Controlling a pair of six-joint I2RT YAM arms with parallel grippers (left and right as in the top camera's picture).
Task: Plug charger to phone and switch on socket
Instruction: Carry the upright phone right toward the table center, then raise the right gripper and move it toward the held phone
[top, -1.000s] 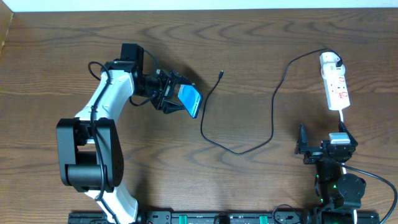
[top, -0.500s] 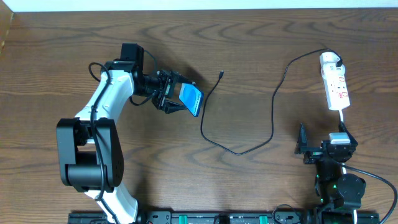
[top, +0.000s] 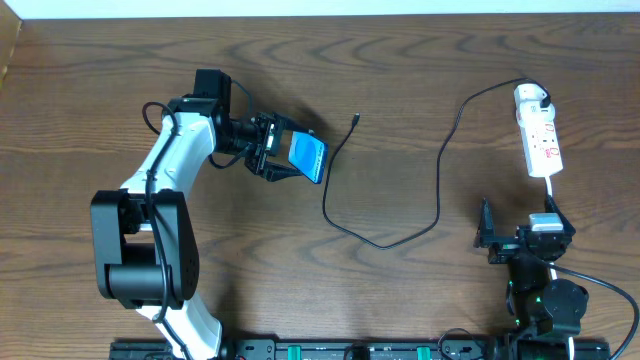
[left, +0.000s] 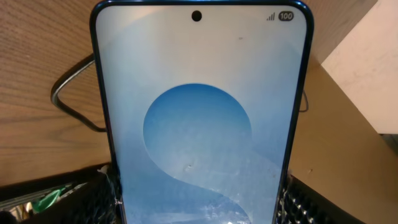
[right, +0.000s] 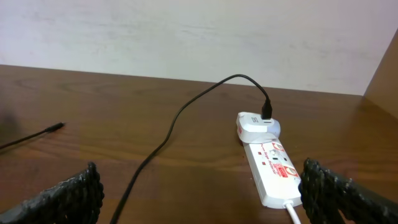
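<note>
L pincer (top: 288, 158) grips phone (left: 199, 124); R pincer (right: 202, 198) open

- Overhead: fixed above the table (top: 400, 60), faces straight down, far enough back to take in the whole work area.
- Left wrist: extremely close on the phone (left: 199, 118); its screen fills most of the frame, with wood behind it.
- Right wrist: low over the tabletop, looking level toward the wall (right: 186, 31), with the socket (right: 273, 168) near, right of centre.
- Overlap: overhead and right wrist share the socket and charger (right: 257, 129); overhead and left wrist share the phone.
</note>
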